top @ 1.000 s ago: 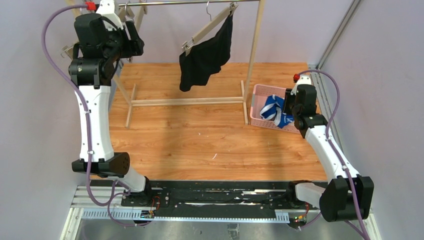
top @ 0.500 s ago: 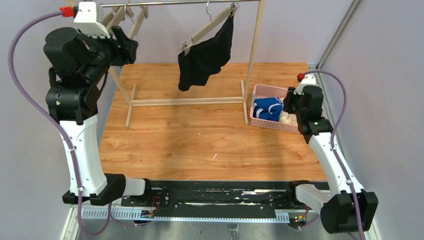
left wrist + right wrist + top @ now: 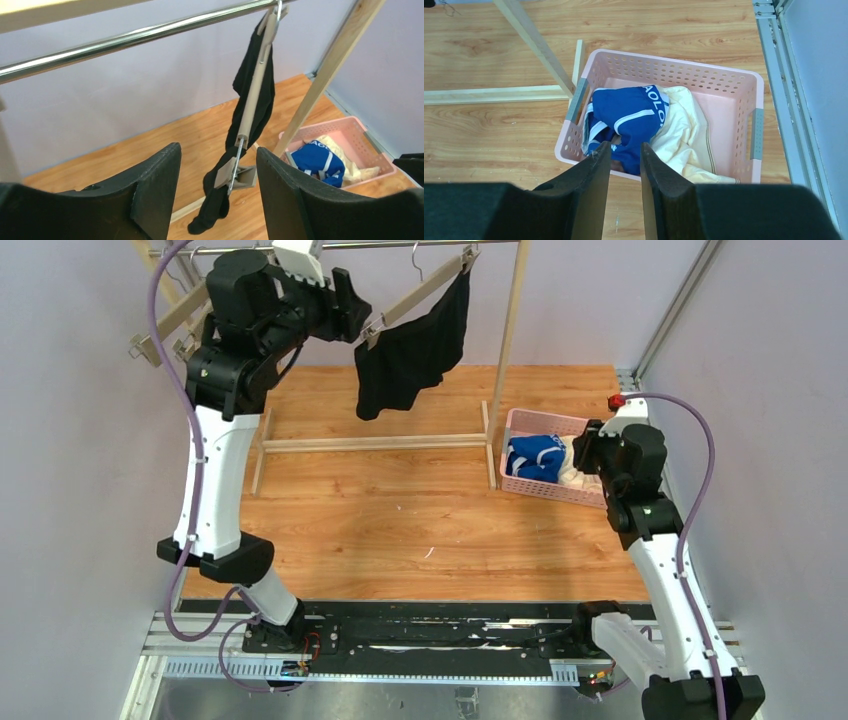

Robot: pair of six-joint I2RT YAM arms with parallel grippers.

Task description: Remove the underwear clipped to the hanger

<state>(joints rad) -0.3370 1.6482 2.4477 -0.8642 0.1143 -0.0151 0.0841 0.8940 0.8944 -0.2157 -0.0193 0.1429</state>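
The black underwear hangs from a tilted wooden hanger on the shiny rail, and a clip holds it at the low end. The left fingers are up high near that clip, spread wide, with nothing in them. The blue underwear and the cream underwear lie in the pink basket on the desk. The right fingers hang over the basket, only a little apart, holding nothing
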